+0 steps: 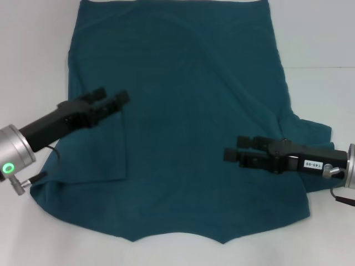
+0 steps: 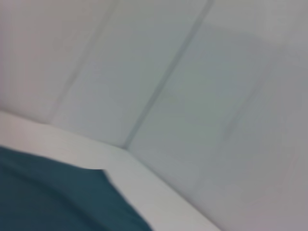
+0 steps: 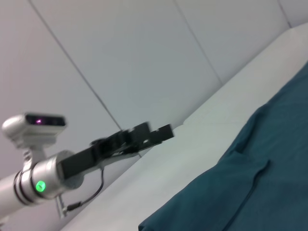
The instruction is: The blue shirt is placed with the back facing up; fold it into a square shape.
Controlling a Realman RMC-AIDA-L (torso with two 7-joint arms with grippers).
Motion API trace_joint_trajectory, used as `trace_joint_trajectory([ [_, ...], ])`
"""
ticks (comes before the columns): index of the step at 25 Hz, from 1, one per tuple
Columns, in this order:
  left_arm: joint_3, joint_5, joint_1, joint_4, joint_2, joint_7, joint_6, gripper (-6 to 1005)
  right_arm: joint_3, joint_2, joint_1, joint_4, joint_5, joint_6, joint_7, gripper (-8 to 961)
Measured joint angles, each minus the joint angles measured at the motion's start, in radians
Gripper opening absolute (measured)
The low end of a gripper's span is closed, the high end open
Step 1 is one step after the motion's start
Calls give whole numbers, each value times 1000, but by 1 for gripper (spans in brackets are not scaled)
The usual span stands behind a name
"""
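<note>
Two black robot claws hover over a large dark teal-blue short-sleeved knit T-shirt (image 1: pixel 188 127) spread flat on a white worktop (image 1: pixel 33 50). The left claw (image 1: pixel 113 98) hangs above the shirt's left edge, where a sleeve lies folded inward over the body; its fingers stand slightly apart, gripping nothing. The right claw (image 1: pixel 236 149) reaches in from the right side above the cloth, fingers likewise spread and empty. The shirt's right sleeve (image 1: pixel 313 133) lies unfolded.
</note>
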Motion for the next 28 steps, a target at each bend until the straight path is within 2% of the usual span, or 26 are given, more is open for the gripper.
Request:
trace_joint_trajectory([
  [3, 38, 11, 2, -5, -1, 88, 69, 882, 5, -6, -7, -14, 0, 0, 58, 924],
  [10, 117, 117, 4, 10, 2, 180, 102, 888, 11, -15, -27, -64, -6, 63, 229, 924],
  [16, 173, 196, 4, 33, 0, 226, 117, 888, 65, -27, -49, -102, -2, 77, 355, 924],
  [28, 184, 232, 5, 48, 1, 242, 147, 887, 92, -112, -93, -120, -35, 136, 644, 925],
])
